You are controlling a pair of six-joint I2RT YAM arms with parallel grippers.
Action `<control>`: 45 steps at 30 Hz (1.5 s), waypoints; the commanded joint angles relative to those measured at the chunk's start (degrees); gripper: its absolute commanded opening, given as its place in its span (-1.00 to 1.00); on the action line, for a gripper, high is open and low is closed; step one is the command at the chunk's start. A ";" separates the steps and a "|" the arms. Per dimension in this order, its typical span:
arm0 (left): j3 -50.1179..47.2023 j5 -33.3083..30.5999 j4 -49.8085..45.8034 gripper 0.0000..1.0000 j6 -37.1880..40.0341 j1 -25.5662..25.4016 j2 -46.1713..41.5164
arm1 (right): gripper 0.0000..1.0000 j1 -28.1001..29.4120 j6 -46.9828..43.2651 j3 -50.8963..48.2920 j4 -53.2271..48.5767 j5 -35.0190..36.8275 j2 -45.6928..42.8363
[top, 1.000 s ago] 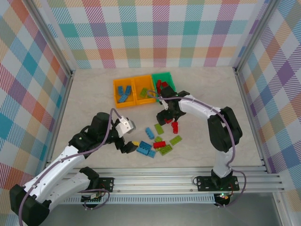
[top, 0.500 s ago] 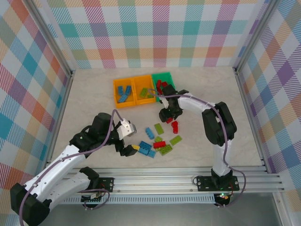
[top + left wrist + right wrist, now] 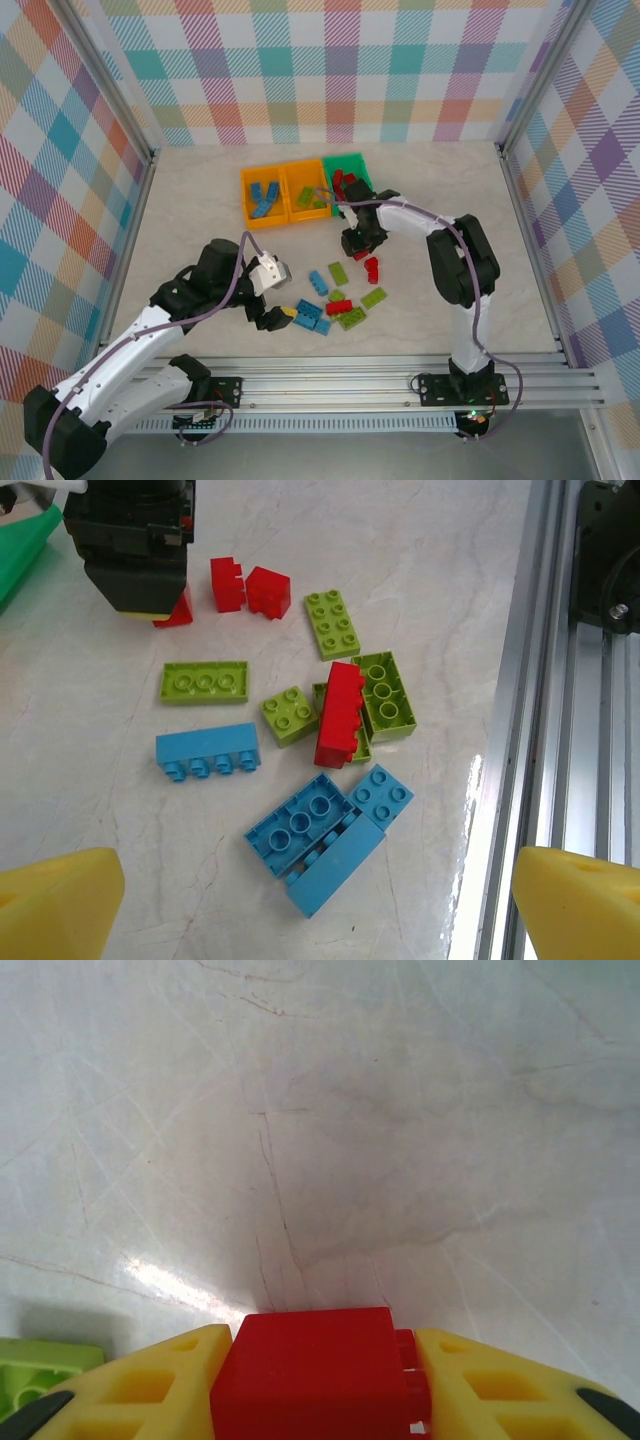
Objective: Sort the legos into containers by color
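In the right wrist view, my right gripper [image 3: 320, 1385] is shut on a red lego [image 3: 315, 1370], its yellow fingers [image 3: 150, 1385] pressing both sides just above the table. From above, that gripper [image 3: 353, 243] sits below the green bin [image 3: 350, 163], which holds red legos. Two orange bins [image 3: 246, 196] adjoin it; one holds blue legos, the other [image 3: 290, 180] lime ones. My left gripper [image 3: 315, 910] is open, hovering over a blue lego cluster [image 3: 315, 835]. Loose lime [image 3: 204, 681], red [image 3: 338, 715] and blue [image 3: 207, 752] legos lie beyond.
The metal rail [image 3: 560, 680] at the table's near edge runs to the right of the pile in the left wrist view. My right gripper's body [image 3: 135, 545] hangs over the far end of the pile. Plaid walls [image 3: 80, 200] enclose the table.
My left gripper has stayed near the blue legos. The right arm has lowered and its gripper has closed on the red lego.
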 commanded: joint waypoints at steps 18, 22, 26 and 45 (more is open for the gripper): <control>-1.64 -7.87 2.76 1.00 -0.24 0.19 -5.26 | 0.04 -3.58 1.80 26.07 4.49 11.97 7.75; -1.69 -7.78 2.80 1.00 -0.05 0.19 -4.68 | 0.47 -3.67 1.10 33.32 -0.54 11.56 11.43; -1.53 -8.39 3.01 1.00 -0.51 0.19 -3.75 | 0.42 -3.67 0.91 33.68 -2.15 10.12 9.58; 24.20 -38.83 -8.60 0.28 -82.19 -11.18 29.45 | 0.95 -3.61 14.55 -19.03 -3.04 -32.62 -49.11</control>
